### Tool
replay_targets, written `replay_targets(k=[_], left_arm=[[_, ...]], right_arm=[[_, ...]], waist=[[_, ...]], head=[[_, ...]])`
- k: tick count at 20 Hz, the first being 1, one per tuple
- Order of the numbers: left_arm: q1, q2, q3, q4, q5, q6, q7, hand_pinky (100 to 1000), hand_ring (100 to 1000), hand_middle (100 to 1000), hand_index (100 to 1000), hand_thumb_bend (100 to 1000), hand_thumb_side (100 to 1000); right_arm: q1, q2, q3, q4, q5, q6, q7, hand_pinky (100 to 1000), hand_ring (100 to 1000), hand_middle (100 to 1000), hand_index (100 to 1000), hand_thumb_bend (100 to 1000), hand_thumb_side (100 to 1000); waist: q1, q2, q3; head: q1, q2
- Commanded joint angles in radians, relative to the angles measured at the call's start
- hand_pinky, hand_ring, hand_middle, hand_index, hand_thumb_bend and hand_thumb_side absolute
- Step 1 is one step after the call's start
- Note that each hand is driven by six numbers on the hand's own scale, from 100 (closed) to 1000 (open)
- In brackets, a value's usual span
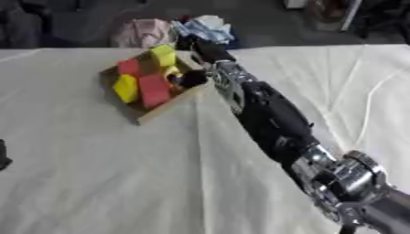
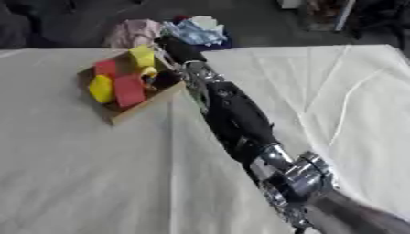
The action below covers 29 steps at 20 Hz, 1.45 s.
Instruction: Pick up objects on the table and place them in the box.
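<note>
A shallow wooden box sits askew at the table's far middle. Inside lie a yellow block, a large red block, a smaller red block and a yellow-green block. My right arm stretches from the lower right up to the box, and my black right hand is over the box's right side. Beside a dark part of the hand inside the box lies a small yellow piece; whether the hand touches it is unclear. My left hand shows only as a dark sliver at the left edge.
A creased white cloth covers the table. Beyond the far edge lie a pink bundle and a blue-and-white bundle on a dark floor. More clutter stands at the top right.
</note>
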Motion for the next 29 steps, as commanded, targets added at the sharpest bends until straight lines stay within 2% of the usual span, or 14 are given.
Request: replay_targets(k=[1,7,10,12,16,19,22,25,29], left_arm=[[-0.010,0.011,0.009,-0.017,0.002,0.000,0.006,692,597,676,764,356,554],[-0.004,0.013,0.018,-0.014,0.000,0.003,0.016,692,597,675,763,353,556],[0.001,0.014,0.027,-0.010,-0.002,0.004,0.026,692,597,675,762,353,556],[0.004,0.015,0.034,-0.006,-0.003,0.005,0.035,692,598,676,762,356,555],[0.009,0.025,0.050,0.001,-0.007,0.009,0.058,691,600,679,762,354,548],[0.009,0.031,0.061,0.008,-0.004,0.012,0.086,689,602,681,761,351,541],[0.007,0.026,0.067,0.017,0.014,0.009,0.125,685,600,677,754,341,519],[0.014,0.019,0.067,0.024,0.031,0.001,0.163,687,612,689,753,344,515],[0.025,0.014,0.065,0.027,0.035,-0.019,0.171,690,621,700,754,348,517]], right_arm=[[-0.028,-0.036,-0.004,-0.040,0.007,-0.007,0.022,863,898,974,1000,472,546],[-0.022,-0.079,0.012,-0.105,-0.067,-0.058,0.095,862,895,970,1000,451,529],[0.000,-0.127,0.037,-0.202,-0.145,-0.092,0.114,850,880,958,1000,435,501],[0.041,-0.174,0.055,-0.307,-0.235,-0.113,0.115,839,867,945,1000,415,490],[0.181,-0.265,0.073,-0.556,-0.476,-0.112,0.121,800,816,893,996,317,478],[0.331,-0.313,0.056,-0.762,-0.687,-0.060,0.091,770,784,857,963,252,474],[0.497,-0.311,0.016,-0.924,-0.863,-0.008,0.028,746,759,827,929,204,493],[0.624,-0.273,-0.015,-1.015,-0.936,0.012,-0.027,731,747,813,872,119,454],[0.749,-0.201,-0.041,-1.068,-0.975,-0.015,-0.090,714,730,792,777,100,424]], waist=[[0.001,-0.011,-0.005],[-0.001,-0.018,-0.035],[-0.004,-0.023,-0.067],[-0.005,-0.026,-0.092],[-0.010,-0.034,-0.145],[-0.016,-0.042,-0.186],[-0.015,-0.045,-0.211],[-0.009,-0.047,-0.234],[-0.005,-0.050,-0.245]], head=[[0.002,-0.011],[0.016,-0.006],[0.041,0.001],[0.062,0.007],[0.120,0.026],[0.158,0.039],[0.184,0.045],[0.214,0.058],[0.254,0.081]])
